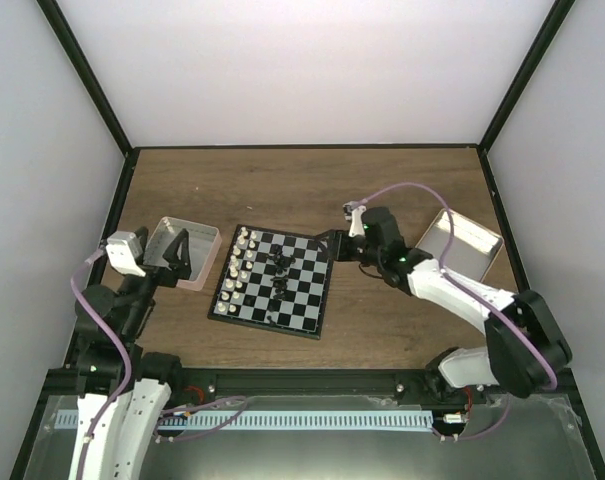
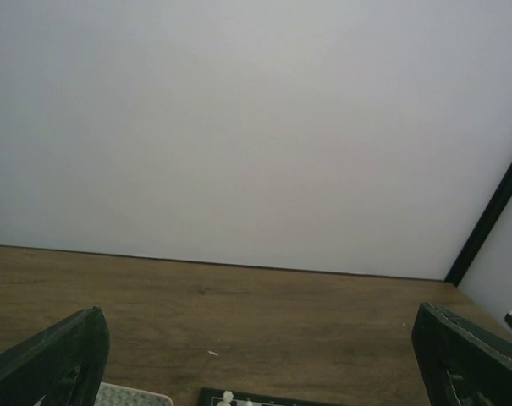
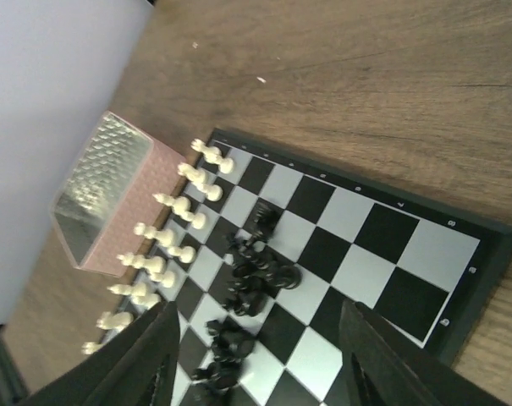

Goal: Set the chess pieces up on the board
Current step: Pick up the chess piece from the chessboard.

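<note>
Tiny black chess pieces (image 3: pixel 256 275) clump on the small checked chessboard (image 1: pixel 302 290); I can't sort them.
Cream pieces (image 3: pixel 167 233) line its left edge; the right gripper (image 3: pixel 257 306) gapes at its right edge, and the left gripper (image 2: pixel 260 311) gapes over the shallow pinkish tin (image 1: pixel 172 225).

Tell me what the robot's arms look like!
The left arm and right arm are white tubes with chunky black joints. A thin purple cable loops along each one. The left gripper and right gripper each have two flat black fingers. A tiny green light glows on the right arm.
</note>
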Tool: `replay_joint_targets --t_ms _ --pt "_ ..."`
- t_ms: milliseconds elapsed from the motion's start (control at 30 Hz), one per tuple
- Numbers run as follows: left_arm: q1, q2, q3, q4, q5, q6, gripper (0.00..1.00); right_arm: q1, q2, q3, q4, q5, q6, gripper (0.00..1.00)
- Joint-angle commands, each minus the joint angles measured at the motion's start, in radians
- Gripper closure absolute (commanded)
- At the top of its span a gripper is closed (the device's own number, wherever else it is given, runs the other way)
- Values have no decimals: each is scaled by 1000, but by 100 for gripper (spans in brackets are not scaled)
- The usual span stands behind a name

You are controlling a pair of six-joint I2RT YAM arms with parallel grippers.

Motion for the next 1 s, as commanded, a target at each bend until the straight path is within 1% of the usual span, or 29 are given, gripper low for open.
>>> replay_joint_targets --t_ms 0,100,167,300,400,567,700,800,967 --pt "8 -45 -2 15 -48 16 0 65 96 99 -33 146 -45 50" --pt "8 -62 4 18 -40 -31 0 108 181 155 -58 167 -63 54" --pt "8 -71 -3 22 -49 -78 0 136 229 199 -77 193 -76 54" --pt "8 -57 -36 -4 -66 -120 0 171 312 261 -113 215 -104 55" --pt "9 -46 -36 -19 -33 -108 0 192 367 293 -138 221 -130 56" --pt "9 -51 -32 -31 -47 -118 0 233 438 337 -170 254 -177 58" --pt "8 -55 2 -97 -42 -104 0 246 487 387 -218 310 -189 67" --pt "8 -71 -11 -120 -71 -102 0 248 501 398 -222 322 -199 73" --pt "8 -81 -37 -93 -60 -121 0 250 536 419 -241 334 -207 77"
